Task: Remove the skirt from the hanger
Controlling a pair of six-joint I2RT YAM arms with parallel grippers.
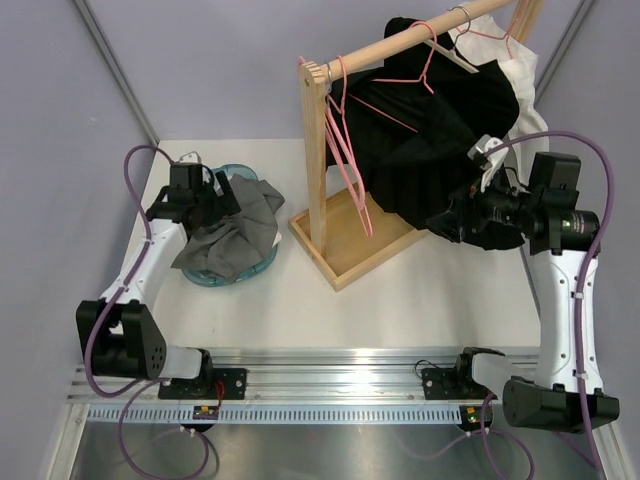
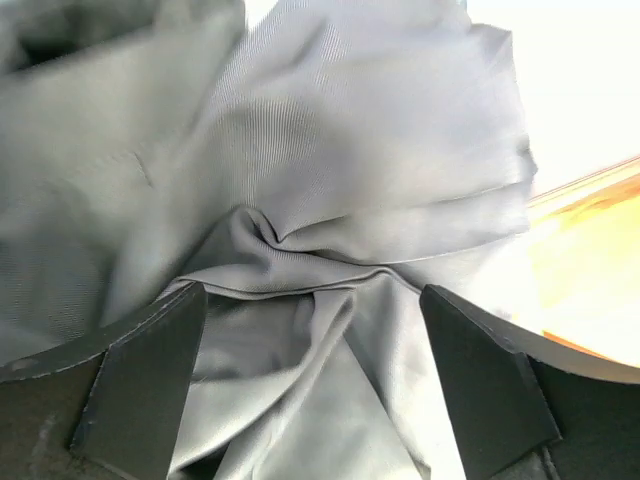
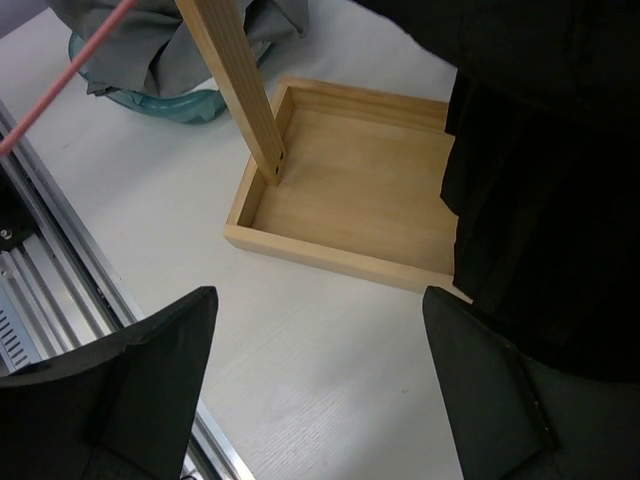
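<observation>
Left hand dropping off at the basin; black skirt on the rack is not off yet.
Left hand (image 2: 312,300) fingers apart, gripping nothing; grey skirt (image 1: 235,235) is bunched right beneath it, piled in the teal basin (image 1: 205,279) and spilling over the rim. I'd lift straight up with fingers wide so no fold snags. Tray base (image 3: 350,190) ahead of the right hand (image 3: 315,300) shows only the rack post (image 3: 235,80). Right hand is apart and empty; black skirt (image 1: 430,130) hangs on its pink hanger (image 1: 430,50), just to the hand's right.
</observation>
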